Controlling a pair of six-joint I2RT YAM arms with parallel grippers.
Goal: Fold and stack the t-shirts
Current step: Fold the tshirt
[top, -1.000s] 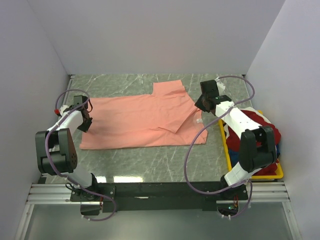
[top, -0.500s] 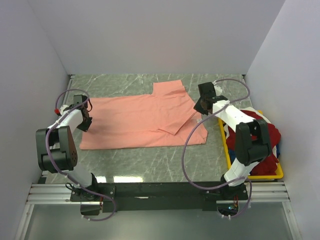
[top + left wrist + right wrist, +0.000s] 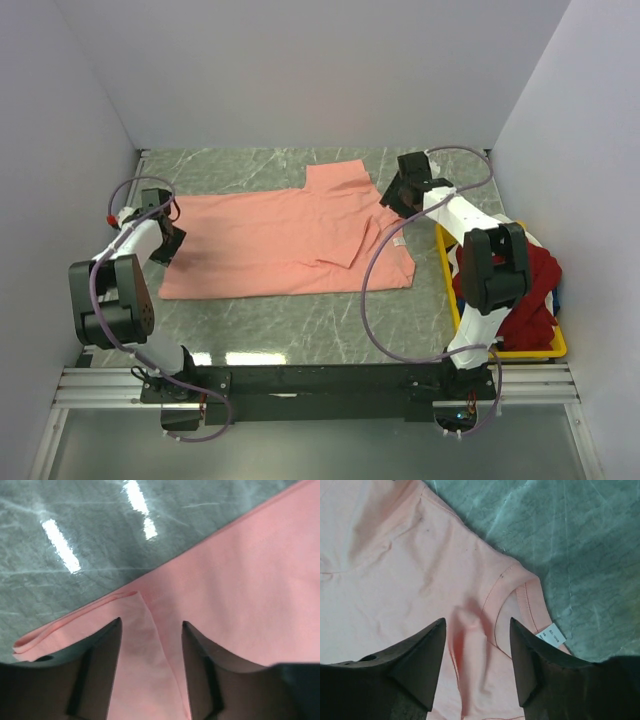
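The salmon-pink t-shirt [image 3: 290,240] lies spread flat across the middle of the table, with a flap folded over near its right end. My left gripper [image 3: 168,238] hangs open over the shirt's left edge. In the left wrist view the left gripper [image 3: 151,622] straddles a folded crease of the pink t-shirt [image 3: 240,580]. My right gripper [image 3: 392,195] is open above the collar end. In the right wrist view a small raised pleat of the pink t-shirt [image 3: 395,555] sits loose between the right gripper's [image 3: 477,620] fingers, beside the white neck label [image 3: 551,634]. A deep red t-shirt [image 3: 525,290] is heaped in the bin.
The yellow bin [image 3: 447,290] stands at the table's right edge, holding the red shirt with bits of white and dark blue cloth. White walls close in the left, back and right. Grey marbled tabletop [image 3: 300,320] shows in front of the pink shirt.
Both grippers have opened and let go of the pink shirt. The right gripper has moved back and left toward the collar, and the left gripper has shifted slightly back.
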